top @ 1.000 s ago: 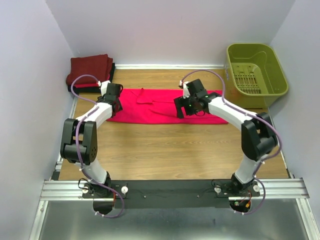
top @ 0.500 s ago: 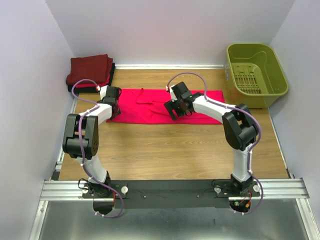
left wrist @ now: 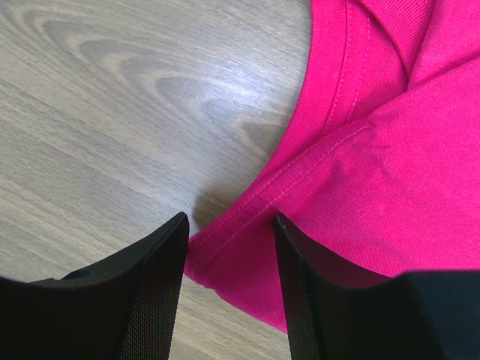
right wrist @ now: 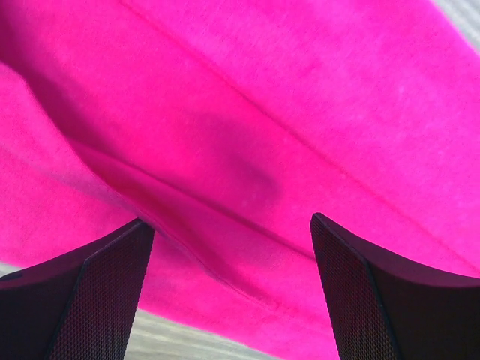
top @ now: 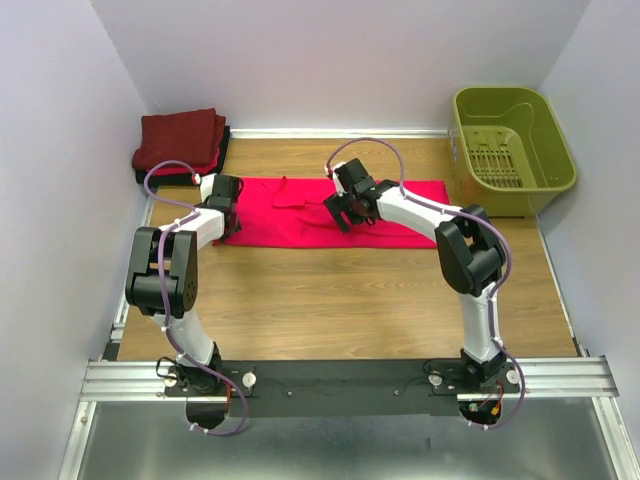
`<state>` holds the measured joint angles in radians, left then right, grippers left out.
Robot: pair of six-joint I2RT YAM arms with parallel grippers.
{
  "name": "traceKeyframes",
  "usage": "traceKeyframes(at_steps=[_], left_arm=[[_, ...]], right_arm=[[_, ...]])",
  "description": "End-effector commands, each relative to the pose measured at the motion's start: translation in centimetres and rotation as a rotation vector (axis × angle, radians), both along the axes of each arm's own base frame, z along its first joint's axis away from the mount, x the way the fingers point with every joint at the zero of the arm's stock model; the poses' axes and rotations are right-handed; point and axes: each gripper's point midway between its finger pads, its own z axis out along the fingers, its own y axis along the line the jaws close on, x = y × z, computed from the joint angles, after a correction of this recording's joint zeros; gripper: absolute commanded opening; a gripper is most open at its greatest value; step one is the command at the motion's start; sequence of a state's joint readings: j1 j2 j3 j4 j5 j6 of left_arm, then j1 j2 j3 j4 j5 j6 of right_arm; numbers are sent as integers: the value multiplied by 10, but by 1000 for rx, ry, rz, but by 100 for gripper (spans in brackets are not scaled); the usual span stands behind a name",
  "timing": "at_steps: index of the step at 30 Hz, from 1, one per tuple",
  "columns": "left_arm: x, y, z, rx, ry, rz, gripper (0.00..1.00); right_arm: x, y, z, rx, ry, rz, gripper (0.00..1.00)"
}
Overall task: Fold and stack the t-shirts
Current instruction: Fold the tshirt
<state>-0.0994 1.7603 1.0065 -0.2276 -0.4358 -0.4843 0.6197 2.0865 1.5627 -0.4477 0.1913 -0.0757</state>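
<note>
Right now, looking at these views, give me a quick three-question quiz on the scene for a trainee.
1. True or false: the pink shirt lies in the basket.
2. Which colour tops the folded stack? A maroon, B black, C white.
3. Which gripper has its fingers either side of the shirt's hem?
Key: 1 false, it lies on the table; 2 A; 3 the left gripper.

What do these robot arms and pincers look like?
The left arm and right arm are white tubes with chunky black joints, a thin purple cable looping along each. The left gripper and right gripper are black, with two flat fingers finely textured inside.
</note>
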Motion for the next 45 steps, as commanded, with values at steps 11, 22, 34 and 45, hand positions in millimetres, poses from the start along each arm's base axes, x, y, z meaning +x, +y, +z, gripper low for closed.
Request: traceKeyframes(at_steps=[11,22,34,45], left_arm=[[-22,13,-15,43,76,33,57],[-27,16,-9,48,74,48,58],[-27,6,70,12,-106,12,75],[-13,-152,84,-119,-153,-372,74]], right_arm=[[60,-38,13,-215,-213,-120,91],[96,-94,49,-224,-312,-288,91],[-10,-57,62,227,-93,-236,88],[-16,-50,35,136,-39,-22,34]])
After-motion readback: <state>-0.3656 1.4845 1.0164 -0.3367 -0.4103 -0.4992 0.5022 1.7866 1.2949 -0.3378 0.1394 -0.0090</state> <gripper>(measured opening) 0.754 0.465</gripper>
